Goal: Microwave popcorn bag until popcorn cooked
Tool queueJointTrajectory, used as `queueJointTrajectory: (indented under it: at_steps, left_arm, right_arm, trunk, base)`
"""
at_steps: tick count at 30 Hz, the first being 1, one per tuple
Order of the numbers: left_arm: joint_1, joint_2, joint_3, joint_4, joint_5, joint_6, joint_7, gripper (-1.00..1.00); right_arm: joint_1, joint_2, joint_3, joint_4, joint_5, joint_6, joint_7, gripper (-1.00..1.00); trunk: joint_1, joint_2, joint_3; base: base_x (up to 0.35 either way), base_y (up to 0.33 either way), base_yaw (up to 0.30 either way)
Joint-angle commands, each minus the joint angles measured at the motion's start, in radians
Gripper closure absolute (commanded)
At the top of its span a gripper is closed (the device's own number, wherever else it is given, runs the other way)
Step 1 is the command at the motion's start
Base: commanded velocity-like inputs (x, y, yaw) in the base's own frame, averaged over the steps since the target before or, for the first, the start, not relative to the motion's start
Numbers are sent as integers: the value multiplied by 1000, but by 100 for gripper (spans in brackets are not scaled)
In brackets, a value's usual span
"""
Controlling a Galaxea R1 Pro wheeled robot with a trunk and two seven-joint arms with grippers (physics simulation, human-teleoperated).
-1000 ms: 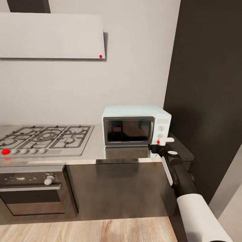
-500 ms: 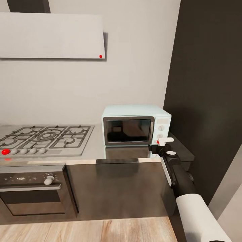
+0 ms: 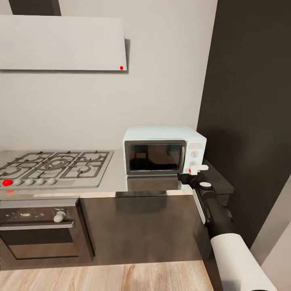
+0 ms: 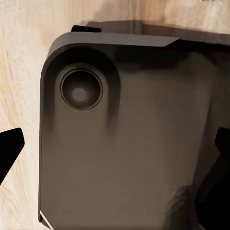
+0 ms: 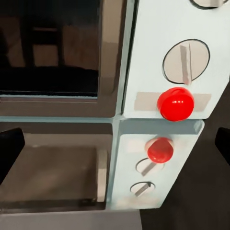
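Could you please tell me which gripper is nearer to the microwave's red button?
Right. The right gripper hangs just in front of the microwave's red button, while the left gripper points down at the robot's dark base.

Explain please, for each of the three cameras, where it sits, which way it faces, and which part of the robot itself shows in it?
Head view: high on the robot, facing forward and down at the countertop, gas hob and microwave; the right arm reaches toward the microwave's control panel.
Left wrist view: near the left hand, facing down at a dark rounded body part over wooden floor; dark fingertips at both edges.
Right wrist view: near the right hand, close to the microwave's red light and knob.
Shared: head and right wrist views both show the microwave.
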Motion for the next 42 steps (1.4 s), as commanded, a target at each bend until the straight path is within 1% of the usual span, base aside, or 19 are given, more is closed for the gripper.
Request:
queueJointTrajectory:
  at_steps: [1, 7, 12, 19, 32, 35, 42]
  left_arm:
    - [0, -1, 1, 0, 10, -2, 0, -100]
    - [0, -1, 1, 0, 10, -2, 0, -100]
    - [0, 0, -1, 0, 9, -2, -1, -100]
    - [0, 2, -5, 1, 8, -2, -5, -100]
    - [0, 2, -1, 1, 11, -2, -2, -100]
    - [0, 1, 0, 1, 12, -2, -2, -100]
    - [0, 2, -2, 1, 10, -2, -4, -100]
  right_arm:
    - [0, 1, -1, -1, 9, 0, 2, -100]
    - [1, 1, -1, -1, 10, -34, 2, -100]
    - [1, 0, -1, -1, 10, -34, 5, -100]
    - [1, -2, -1, -1, 10, -34, 5, -100]
    - [1, 0, -8, -1, 7, -33, 1, -100]
    - [1, 0, -18, -1, 6, -32, 1, -100]
    - [1, 1, -23, -1, 7, -33, 1, -100]
  trunk:
    - [0, -1, -1]
    - [0, -1, -1]
    - [0, -1, -1]
    - [0, -1, -1]
    - [0, -1, -1]
    - [0, -1, -1]
    - [0, -1, -1]
  base:
    - [0, 141, 0]
    - [0, 38, 0]
    - [17, 2, 0]
    - [214, 0, 0]
    - [5, 0, 0]
    - [7, 0, 0]
    - [204, 0, 0]
